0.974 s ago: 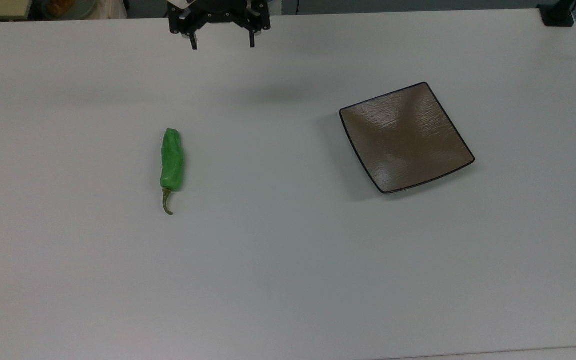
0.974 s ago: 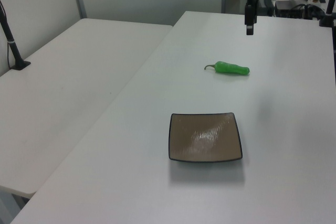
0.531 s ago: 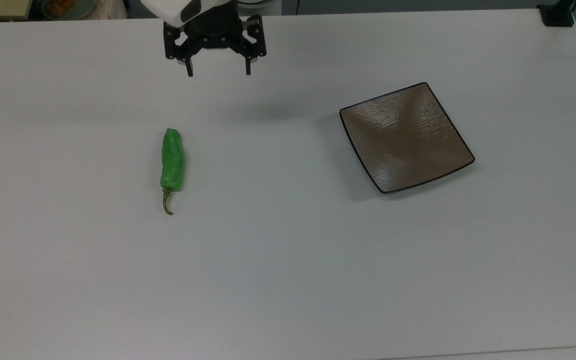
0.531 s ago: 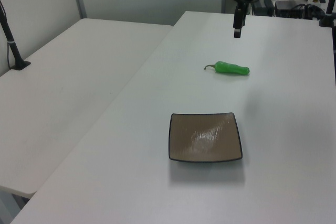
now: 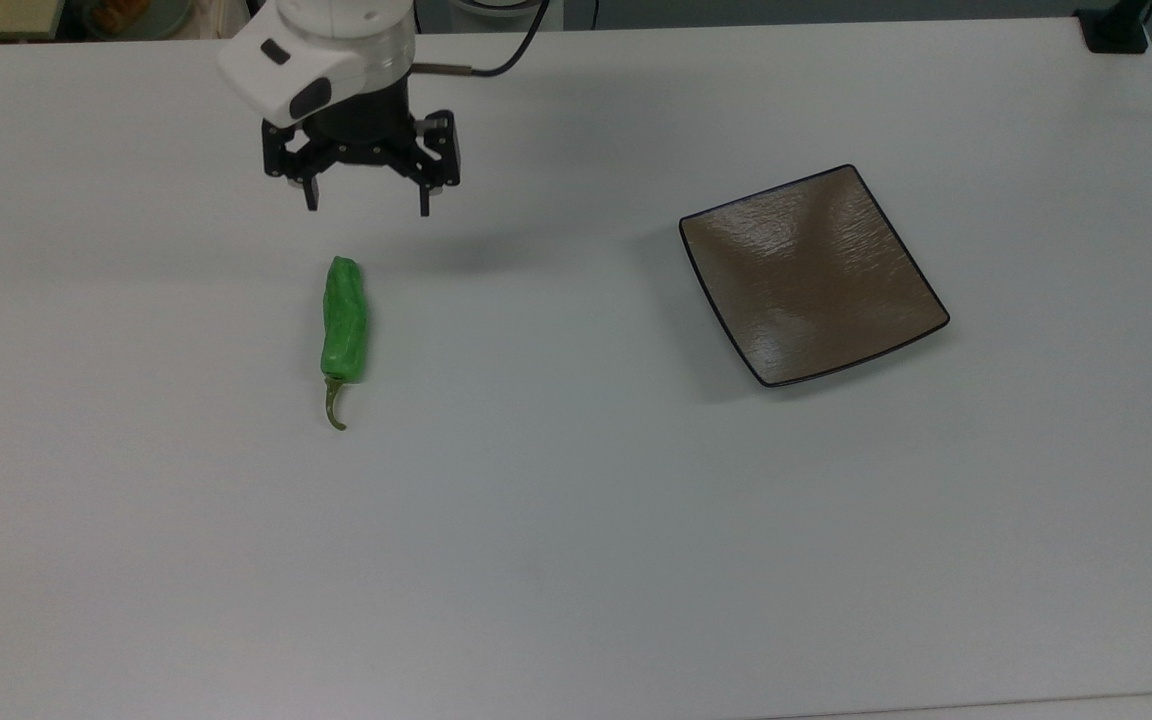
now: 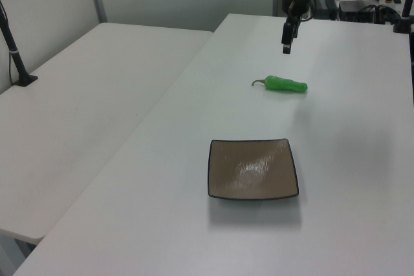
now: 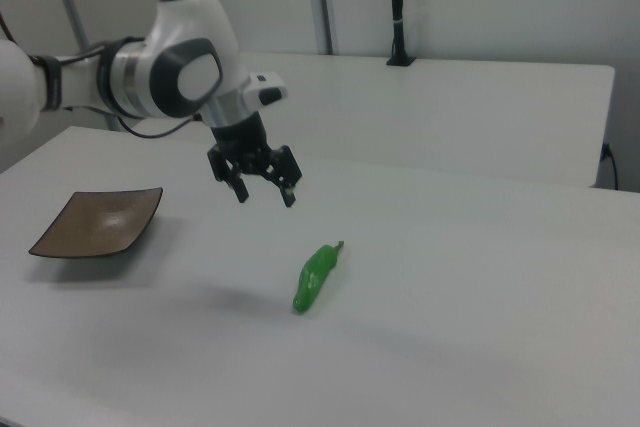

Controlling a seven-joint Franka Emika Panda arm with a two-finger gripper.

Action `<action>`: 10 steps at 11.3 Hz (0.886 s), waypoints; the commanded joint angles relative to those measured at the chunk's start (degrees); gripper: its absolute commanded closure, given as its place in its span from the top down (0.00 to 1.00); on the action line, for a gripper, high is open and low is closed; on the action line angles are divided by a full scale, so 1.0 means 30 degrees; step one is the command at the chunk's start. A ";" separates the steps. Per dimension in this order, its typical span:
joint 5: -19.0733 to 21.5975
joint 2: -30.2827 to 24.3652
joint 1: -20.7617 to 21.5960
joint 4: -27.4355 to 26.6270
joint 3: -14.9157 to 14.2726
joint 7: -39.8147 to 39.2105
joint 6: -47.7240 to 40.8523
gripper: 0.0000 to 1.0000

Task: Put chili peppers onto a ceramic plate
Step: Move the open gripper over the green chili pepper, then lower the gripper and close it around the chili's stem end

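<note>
End effector open above counter, pepper not on plate

End effector (image 5: 368, 210) (image 7: 264, 195) (image 6: 285, 49) hangs in the air with fingers spread apart, holding nothing, just beyond the blunt tip of the chili pepper (image 5: 345, 324) (image 6: 285, 84) (image 7: 316, 275) in the top view. Pepper lies flat on the white counter (image 5: 556, 520), stem pointing toward the top view's bottom edge. Ceramic plate (image 5: 812, 275) (image 6: 253, 169) (image 7: 98, 220), square, brown, black rim, sits empty well apart on the top view's right. White arm body (image 7: 170, 65) reaches in from the right view's left
</note>
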 commanded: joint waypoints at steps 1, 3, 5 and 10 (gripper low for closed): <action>-0.0295 0.0792 -0.0059 -0.0750 -0.0384 -0.0262 0.1951 1.00; -0.0266 0.1729 -0.0291 -0.0751 -0.0384 -0.0262 0.2858 1.00; -0.0266 0.2725 -0.0556 -0.0751 -0.0384 -0.0262 0.4524 1.00; -0.0266 0.4309 -0.1258 -0.0692 -0.0384 -0.0467 0.5177 1.00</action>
